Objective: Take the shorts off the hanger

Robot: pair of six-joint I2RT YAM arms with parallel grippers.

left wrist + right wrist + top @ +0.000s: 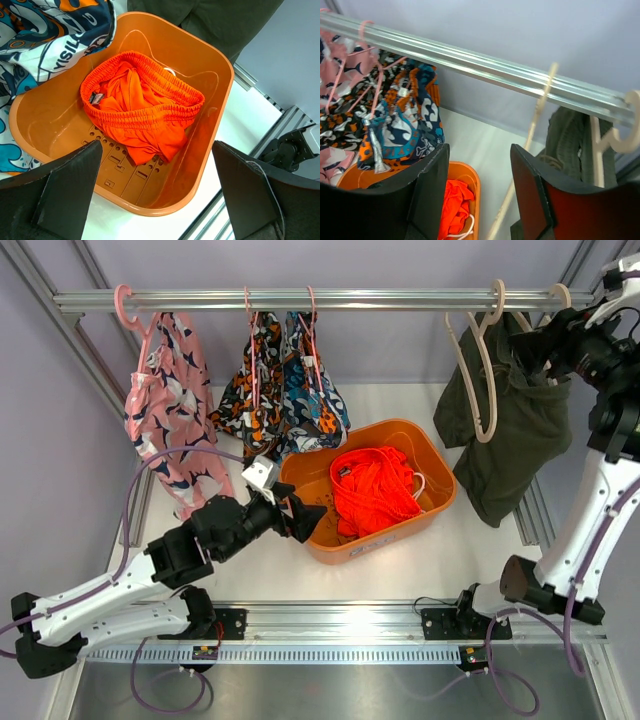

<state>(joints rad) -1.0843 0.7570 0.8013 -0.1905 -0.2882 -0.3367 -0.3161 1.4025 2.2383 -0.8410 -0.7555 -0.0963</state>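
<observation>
**A:** Where are the shorts?

**B:** In two places. The orange-red shorts (375, 490) lie crumpled in the orange tub (440, 475), which stands about mid-tabletop (470, 560). The others hang from the rail (350, 300) above the tabletop's far edge.

**A:** Which hangs where?

**B:** Toward the rail's left end are the pink shark-print shorts (165, 410), on a pink hanger (128, 305). Left of the rail's middle are two busy prints, side by side and touching: the black-and-orange shorts (245, 390) and the blue-and-orange shorts (315, 395). At the right end are the olive green shorts (520, 440), hanging near the tabletop's far right corner.

**A:** What carries the olive pair?

**B:** Two beige hangers are hooked on the rail there. The slim beige hanger (485, 390) lies across the front of the cloth, and the second beige hanger (560, 292) hooks on further right. I can't tell which one bears the cloth.

**A:** And the jaws?

**B:** The left jaws stand wide apart with nothing in them. They are at the tub's left rim, pointing in toward the orange-red shorts. The right jaws are up by the rail, at the top of the olive green shorts. The right wrist view shows them apart with nothing clamped between them, and the slim beige hanger slants past beyond the gap.
</observation>
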